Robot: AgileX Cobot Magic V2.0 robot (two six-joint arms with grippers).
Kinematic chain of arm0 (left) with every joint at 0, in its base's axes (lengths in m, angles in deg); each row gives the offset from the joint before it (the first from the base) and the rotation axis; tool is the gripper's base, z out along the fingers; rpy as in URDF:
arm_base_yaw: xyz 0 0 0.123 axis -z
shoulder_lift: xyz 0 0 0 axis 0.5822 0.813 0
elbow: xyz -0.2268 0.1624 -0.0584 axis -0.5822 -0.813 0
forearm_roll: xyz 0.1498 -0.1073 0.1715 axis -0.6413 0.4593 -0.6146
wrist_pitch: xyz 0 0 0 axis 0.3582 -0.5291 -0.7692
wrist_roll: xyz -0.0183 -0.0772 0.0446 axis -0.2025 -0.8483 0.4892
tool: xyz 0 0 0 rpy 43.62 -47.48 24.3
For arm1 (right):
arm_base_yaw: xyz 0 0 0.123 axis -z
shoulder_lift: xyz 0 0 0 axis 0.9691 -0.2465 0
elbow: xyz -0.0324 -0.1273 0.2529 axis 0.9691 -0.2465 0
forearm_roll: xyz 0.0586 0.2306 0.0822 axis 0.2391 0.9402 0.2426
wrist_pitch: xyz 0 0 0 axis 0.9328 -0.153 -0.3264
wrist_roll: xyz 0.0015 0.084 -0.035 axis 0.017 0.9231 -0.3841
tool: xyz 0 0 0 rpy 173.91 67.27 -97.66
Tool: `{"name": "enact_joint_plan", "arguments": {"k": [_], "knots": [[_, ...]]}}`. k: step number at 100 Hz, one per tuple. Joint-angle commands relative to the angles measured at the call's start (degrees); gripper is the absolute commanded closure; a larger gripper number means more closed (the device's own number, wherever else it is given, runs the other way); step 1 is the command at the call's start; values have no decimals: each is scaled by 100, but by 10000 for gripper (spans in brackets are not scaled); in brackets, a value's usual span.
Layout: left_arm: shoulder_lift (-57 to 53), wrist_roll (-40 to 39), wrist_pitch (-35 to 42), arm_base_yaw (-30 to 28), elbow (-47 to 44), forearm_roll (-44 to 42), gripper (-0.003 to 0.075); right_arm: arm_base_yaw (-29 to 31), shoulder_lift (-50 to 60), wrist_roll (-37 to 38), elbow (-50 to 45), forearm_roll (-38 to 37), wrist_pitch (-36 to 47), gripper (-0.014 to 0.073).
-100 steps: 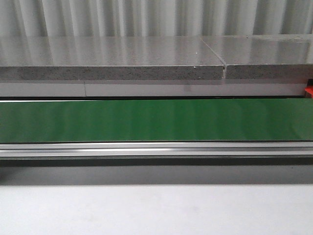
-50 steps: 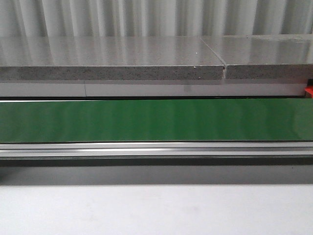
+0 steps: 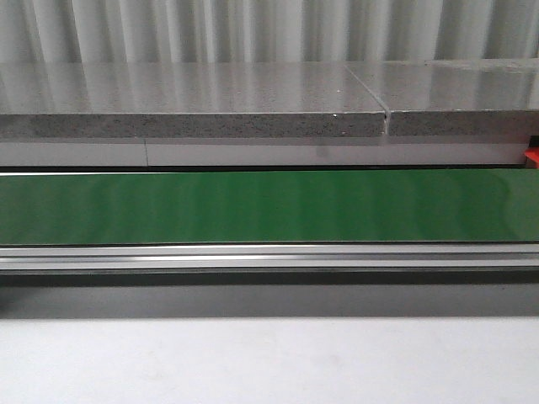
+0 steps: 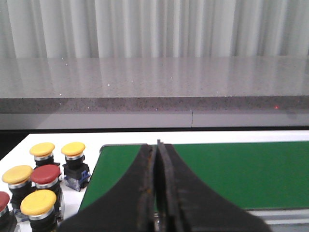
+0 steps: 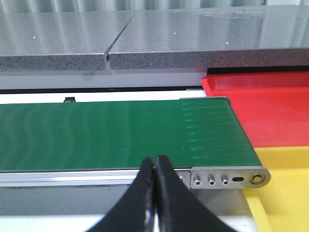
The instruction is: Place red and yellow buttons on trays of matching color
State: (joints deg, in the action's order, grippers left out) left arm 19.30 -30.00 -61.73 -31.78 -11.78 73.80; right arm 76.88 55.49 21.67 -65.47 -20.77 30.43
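Between your left gripper's (image 4: 156, 193) closed, empty fingers nothing is held; beside them red and yellow buttons (image 4: 39, 181) cluster off the green belt's (image 4: 231, 171) end, all still unsorted. Your right gripper (image 5: 154, 193) is likewise pinched shut on nothing, with the yellow tray (image 5: 285, 179) just beyond it and the red tray (image 5: 270, 106) farther, both bare.

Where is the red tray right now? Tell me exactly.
The red tray shows in the right wrist view, just past the end of the green conveyor belt, directly adjoining the yellow tray.
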Motion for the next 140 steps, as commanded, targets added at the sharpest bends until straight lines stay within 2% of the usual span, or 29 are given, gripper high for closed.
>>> {"name": "enact_joint_plan", "arguments": {"k": [1, 27, 52, 66, 85, 92, 113, 140], "knots": [[-226, -14, 71, -13, 452, -114, 741, -22, 44, -21, 91, -28, 459, 661], [32, -14, -1570, -13, 1677, -11, 741, -22, 44, -21, 91, -28, 459, 661], [787, -14, -1833, -13, 2338, -11, 725, -22, 44, -21, 91, -28, 459, 661], [1385, -14, -1862, -13, 2568, -21, 600, -22, 44, -21, 91, -28, 459, 661], [2028, -14, -1522, -13, 2786, -192, 367, -22, 44, -21, 91, -28, 459, 661], [2276, -14, -1539, -13, 2910, -192, 323, -22, 44, -21, 91, -28, 459, 661], [3200, -65, -2057, -13, 3568, -192, 323, -22, 44, -21, 91, -28, 459, 661], [4712, -526, -3492, -13, 4795, -192, 332, -22, 44, -21, 91, -28, 459, 661]]}}
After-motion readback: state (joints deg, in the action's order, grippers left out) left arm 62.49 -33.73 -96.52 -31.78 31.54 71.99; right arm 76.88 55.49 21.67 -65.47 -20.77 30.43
